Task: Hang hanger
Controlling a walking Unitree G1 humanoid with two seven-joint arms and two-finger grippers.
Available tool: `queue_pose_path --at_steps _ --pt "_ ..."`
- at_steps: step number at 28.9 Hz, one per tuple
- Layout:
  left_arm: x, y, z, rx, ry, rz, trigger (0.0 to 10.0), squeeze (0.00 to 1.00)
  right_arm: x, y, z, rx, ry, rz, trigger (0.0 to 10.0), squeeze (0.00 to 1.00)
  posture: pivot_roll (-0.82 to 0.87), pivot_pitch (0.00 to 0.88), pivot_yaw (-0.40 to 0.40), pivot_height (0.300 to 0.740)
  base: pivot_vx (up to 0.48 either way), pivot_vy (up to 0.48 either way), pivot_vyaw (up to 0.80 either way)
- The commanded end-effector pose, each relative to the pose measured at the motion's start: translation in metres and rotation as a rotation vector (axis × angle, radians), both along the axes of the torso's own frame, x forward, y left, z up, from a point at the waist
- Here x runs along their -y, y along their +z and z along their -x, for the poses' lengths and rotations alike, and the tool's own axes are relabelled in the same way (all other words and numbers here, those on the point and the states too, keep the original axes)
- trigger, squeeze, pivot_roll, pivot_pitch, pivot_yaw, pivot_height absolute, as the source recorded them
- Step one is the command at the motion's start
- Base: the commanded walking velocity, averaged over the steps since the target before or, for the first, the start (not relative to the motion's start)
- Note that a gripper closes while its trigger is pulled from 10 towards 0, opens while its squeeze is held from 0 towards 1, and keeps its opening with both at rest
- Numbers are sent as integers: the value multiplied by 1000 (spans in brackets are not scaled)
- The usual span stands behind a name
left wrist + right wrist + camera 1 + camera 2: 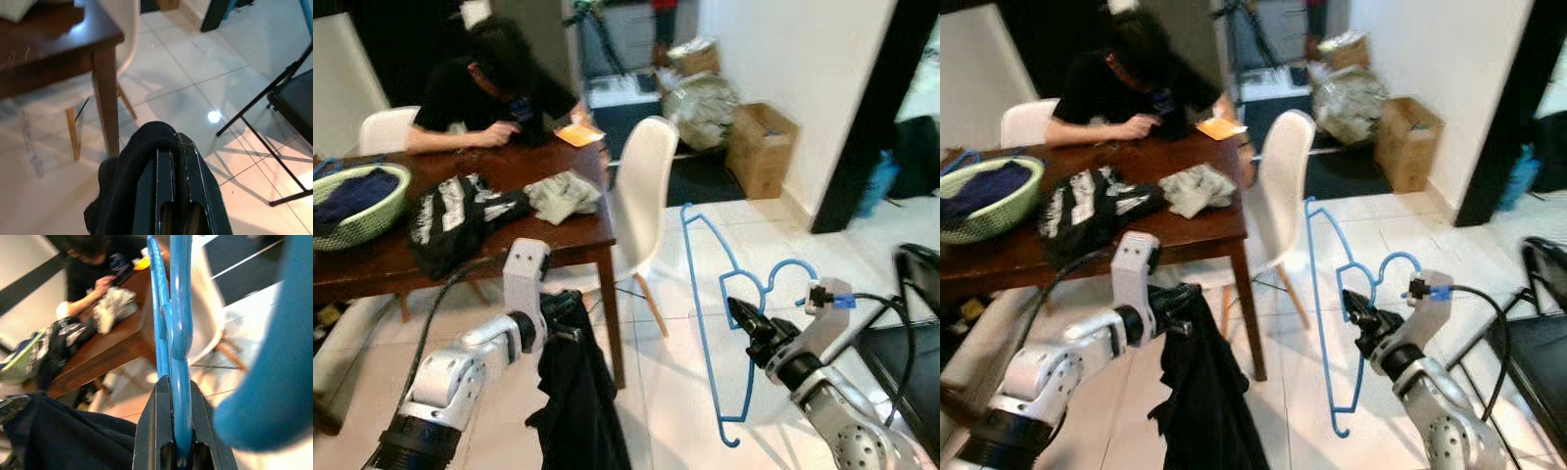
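Note:
A blue plastic hanger (pixel 707 311) stands upright in the air over the tiled floor, its hook (pixel 783 271) near my right wrist. My right gripper (pixel 740 315) is shut on the hanger's neck; in the right wrist view the blue hanger (pixel 176 323) runs between the black fingers (pixel 155 431). My left gripper (pixel 570 311) is shut on a black garment (pixel 576 401) that hangs down beside the table leg. The left wrist view has the black cloth (pixel 132 171) draped over the closed fingers (pixel 168 196).
A wooden table (pixel 382 257) holds a green basket (pixel 357 211), a black-and-white garment (pixel 460 217) and a grey cloth (pixel 563 194). A person (pixel 494 88) sits at its far side. A white chair (pixel 641 191) stands by it. A cardboard box (pixel 759 147) and a black folding chair stand to the right.

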State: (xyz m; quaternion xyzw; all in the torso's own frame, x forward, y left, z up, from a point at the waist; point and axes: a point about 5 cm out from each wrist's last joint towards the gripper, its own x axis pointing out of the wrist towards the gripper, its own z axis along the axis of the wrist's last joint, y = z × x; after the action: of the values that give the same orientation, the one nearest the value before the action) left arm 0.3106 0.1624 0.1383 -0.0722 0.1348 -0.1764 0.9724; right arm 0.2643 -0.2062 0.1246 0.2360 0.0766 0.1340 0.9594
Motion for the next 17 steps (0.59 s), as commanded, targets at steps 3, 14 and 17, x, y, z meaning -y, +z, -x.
queue_pose_path --at_steps 3,14,17 --pt "-20 10 -9 69 115 -11 10000 0 -6 -4 -1 -29 29 11 10000 0 -52 0 65 740 0 0 -800" --pt "-22 27 -24 99 221 139 10000 0 -8 -4 -3 -36 37 14 10000 0 -50 0 63 740 0 0 -800" --pt "-10 39 -34 120 233 229 10000 0 -9 -5 -3 -44 50 18 10000 0 -50 0 64 740 0 0 -800"
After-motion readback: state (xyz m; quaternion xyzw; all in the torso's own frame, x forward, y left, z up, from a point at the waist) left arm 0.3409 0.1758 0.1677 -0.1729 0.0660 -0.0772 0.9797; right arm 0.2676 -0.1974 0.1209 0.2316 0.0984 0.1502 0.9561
